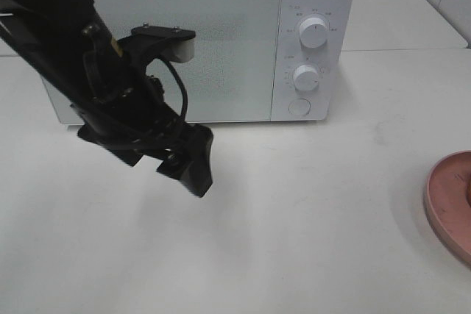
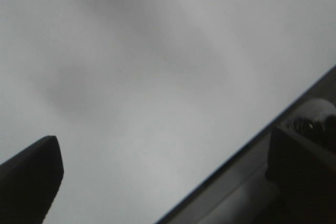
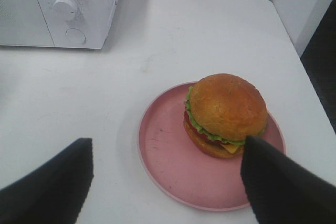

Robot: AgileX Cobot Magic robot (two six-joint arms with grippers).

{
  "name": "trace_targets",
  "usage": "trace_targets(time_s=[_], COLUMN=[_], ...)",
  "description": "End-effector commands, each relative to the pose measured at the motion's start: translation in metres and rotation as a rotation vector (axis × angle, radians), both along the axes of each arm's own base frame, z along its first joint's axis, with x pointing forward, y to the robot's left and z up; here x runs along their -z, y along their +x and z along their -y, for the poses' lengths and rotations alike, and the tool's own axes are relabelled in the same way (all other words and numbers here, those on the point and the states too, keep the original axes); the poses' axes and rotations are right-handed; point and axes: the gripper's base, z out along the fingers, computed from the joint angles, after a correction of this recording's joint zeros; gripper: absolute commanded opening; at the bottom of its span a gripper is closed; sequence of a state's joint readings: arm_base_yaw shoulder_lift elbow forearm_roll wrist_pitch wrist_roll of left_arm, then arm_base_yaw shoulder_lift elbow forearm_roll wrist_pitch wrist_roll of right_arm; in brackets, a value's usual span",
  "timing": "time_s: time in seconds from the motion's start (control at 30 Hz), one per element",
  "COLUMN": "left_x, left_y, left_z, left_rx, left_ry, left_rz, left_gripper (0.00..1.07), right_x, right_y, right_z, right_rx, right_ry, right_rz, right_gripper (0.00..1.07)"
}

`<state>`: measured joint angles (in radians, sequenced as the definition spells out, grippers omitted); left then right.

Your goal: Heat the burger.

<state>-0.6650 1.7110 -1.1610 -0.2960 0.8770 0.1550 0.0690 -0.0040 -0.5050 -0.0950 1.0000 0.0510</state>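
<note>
Clearly the burger (image 3: 226, 113) is sitting on its pink plate (image 3: 168, 156) just below the right tool (image 3: 168, 182), whose jaws are spreading wide, empty; the left tool (image 1: 188, 167), open and empty, is hanging farther off, before the closed microwave (image 1: 221, 5).

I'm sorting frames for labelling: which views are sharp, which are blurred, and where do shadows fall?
Exterior high: sharp; the black left hand casts a soft shadow on the white table. Left wrist: blurred, mostly blank table with faint grey shadows. Right wrist: clear on the golden-bun burger on its round pink plate; the dark fingertips are soft.
</note>
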Motion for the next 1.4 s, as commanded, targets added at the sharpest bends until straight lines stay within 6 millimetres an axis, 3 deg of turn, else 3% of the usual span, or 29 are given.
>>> trace_targets(time_s=[0.03, 0.17, 0.2, 0.23, 0.3, 0.37, 0.4, 0.47, 0.5, 0.6, 0.67, 0.77, 0.83, 0.97, 1.0, 1.07, 1.1, 1.13, 1.27, 1.4], left_x=[-0.01, -0.017, -0.025, -0.025, -0.043, -0.046, -0.055, -0.059, -0.066, -0.069, -0.083, -0.087, -0.099, -0.102, -0.101, -0.1, -0.097, -0.097, -0.086, -0.079], left_y=[-0.008, -0.009, -0.006, -0.006, -0.002, -0.004, -0.009, -0.013, -0.021, -0.025, -0.049, -0.056, -0.086, -0.109, -0.127, -0.133, -0.15, -0.15, -0.188, -0.206], left_z=[-0.018, -0.04, -0.059, -0.059, -0.101, -0.111, -0.136, -0.146, -0.169, -0.179, -0.21, -0.214, -0.22, -0.218, -0.216, -0.216, -0.215, -0.215, -0.215, -0.213], left_rx=[-0.033, -0.055, -0.091, -0.091, -0.223, -0.251, -0.32, -0.348, -0.426, -0.474, -0.634, -0.656, -0.709, -0.706, -0.699, -0.7, -0.7, -0.7, -0.703, -0.717], left_ry=[0.071, 0.122, 0.138, 0.138, 0.108, 0.101, 0.088, 0.082, 0.076, 0.069, 0.043, 0.038, 0.02, 0.001, -0.009, -0.014, -0.013, -0.013, 0.001, -0.029], left_rz=[-0.114, -0.206, -0.22, -0.22, -0.195, -0.19, -0.176, -0.167, -0.149, -0.139, -0.064, -0.037, 0.08, 0.167, 0.224, 0.245, 0.288, 0.288, 0.407, 0.474], left_gripper=[0.99, 0.99, 0.99, 0.99, 0.99, 0.98, 0.98, 0.98, 0.98, 0.98, 0.98, 0.98, 0.98, 0.98, 0.98, 0.98, 0.98, 0.98, 0.98, 0.98], right_x=[0.001, 0.001, 0.001, 0.001, 0.001, 0.001, 0.001, 0.001, 0.001, 0.001, 0.001, 0.001, 0.001, 0.001, 0.001, 0.001, 0.001, 0.001, 0.001, 0.001], right_y=[-0.004, -0.004, -0.004, -0.004, -0.004, -0.004, -0.004, -0.004, -0.004, -0.004, -0.004, -0.004, -0.004, -0.004, -0.004, -0.004, -0.004, -0.004, -0.004, -0.004], right_z=[0.0, 0.0, 0.0, 0.0, 0.0, 0.0, 0.0, 0.0, 0.0, 0.0, 0.0, 0.0, 0.0, 0.0, 0.0, 0.0, 0.0, 0.0, 0.0, 0.0], right_rx=[0.002, 0.002, 0.002, 0.002, 0.002, 0.002, 0.002, 0.002, 0.002, 0.002, 0.002, 0.002, 0.002, 0.002, 0.002, 0.002, 0.002, 0.002, 0.002, 0.002], right_ry=[-0.001, -0.001, -0.001, -0.001, -0.001, -0.001, -0.001, -0.001, -0.001, -0.001, -0.001, -0.001, -0.001, -0.001, 0.0, 0.0, 0.0, 0.0, 0.0, 0.0], right_rz=[0.029, 0.029, 0.029, 0.029, 0.029, 0.029, 0.029, 0.029, 0.029, 0.029, 0.029, 0.029, 0.029, 0.029, 0.029, 0.029, 0.029, 0.029, 0.029, 0.029], right_gripper=[0.75, 0.75, 0.75, 0.75, 0.75, 0.75, 0.75, 0.75, 0.75, 0.75, 0.75, 0.75, 0.75, 0.75, 0.75, 0.75, 0.75, 0.75, 0.75, 0.75])
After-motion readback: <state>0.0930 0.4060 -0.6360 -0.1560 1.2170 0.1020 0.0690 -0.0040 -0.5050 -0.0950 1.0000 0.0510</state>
